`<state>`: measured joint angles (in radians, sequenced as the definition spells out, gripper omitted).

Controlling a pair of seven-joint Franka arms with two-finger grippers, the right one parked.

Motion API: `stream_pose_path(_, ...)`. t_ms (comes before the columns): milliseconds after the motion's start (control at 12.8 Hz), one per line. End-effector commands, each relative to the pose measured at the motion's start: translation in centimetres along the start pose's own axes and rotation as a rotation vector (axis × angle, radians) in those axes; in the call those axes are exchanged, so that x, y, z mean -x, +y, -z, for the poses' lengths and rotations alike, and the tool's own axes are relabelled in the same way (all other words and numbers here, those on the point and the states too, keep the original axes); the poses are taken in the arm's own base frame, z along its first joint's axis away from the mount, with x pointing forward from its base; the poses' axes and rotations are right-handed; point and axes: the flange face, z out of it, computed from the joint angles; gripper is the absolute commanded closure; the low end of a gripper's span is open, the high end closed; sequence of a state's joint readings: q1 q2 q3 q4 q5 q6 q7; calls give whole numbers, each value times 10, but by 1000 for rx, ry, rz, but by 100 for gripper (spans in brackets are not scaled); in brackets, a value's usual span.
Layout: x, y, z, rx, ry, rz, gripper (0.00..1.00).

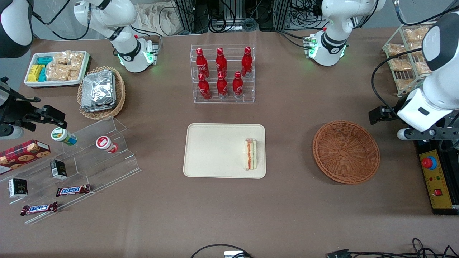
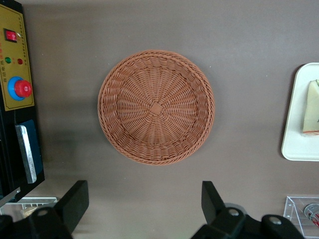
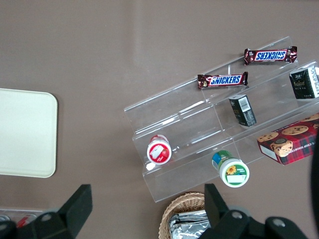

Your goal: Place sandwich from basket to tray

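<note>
The sandwich (image 1: 250, 154) lies on the cream tray (image 1: 215, 150), at the tray's end nearest the basket; in the left wrist view only part of the sandwich (image 2: 311, 107) and of the tray (image 2: 299, 134) shows. The reddish-brown wicker basket (image 1: 346, 152) (image 2: 156, 107) holds nothing. My left gripper (image 1: 382, 115) (image 2: 144, 201) hangs above the table just off the basket's rim, toward the working arm's end and a little farther from the front camera. It is open, its black fingertips (image 2: 75, 196) wide apart with only bare tablecloth between them.
A control box with a red button (image 1: 435, 179) (image 2: 15, 64) sits beside the basket at the working arm's table edge. A clear rack of red bottles (image 1: 222, 73) stands farther from the front camera than the tray. A wire rack of snack packs (image 1: 405, 53) stands by the working arm.
</note>
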<state>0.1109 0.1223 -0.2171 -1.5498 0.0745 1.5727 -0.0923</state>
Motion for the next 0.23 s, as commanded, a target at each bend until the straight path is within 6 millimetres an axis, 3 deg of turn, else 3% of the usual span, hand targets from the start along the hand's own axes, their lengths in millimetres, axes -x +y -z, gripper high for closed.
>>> stream_pose_path(0,-1,-13,16,9,6,5,0)
stream_pose_path(156,-1,-13,16,14,6,6,0)
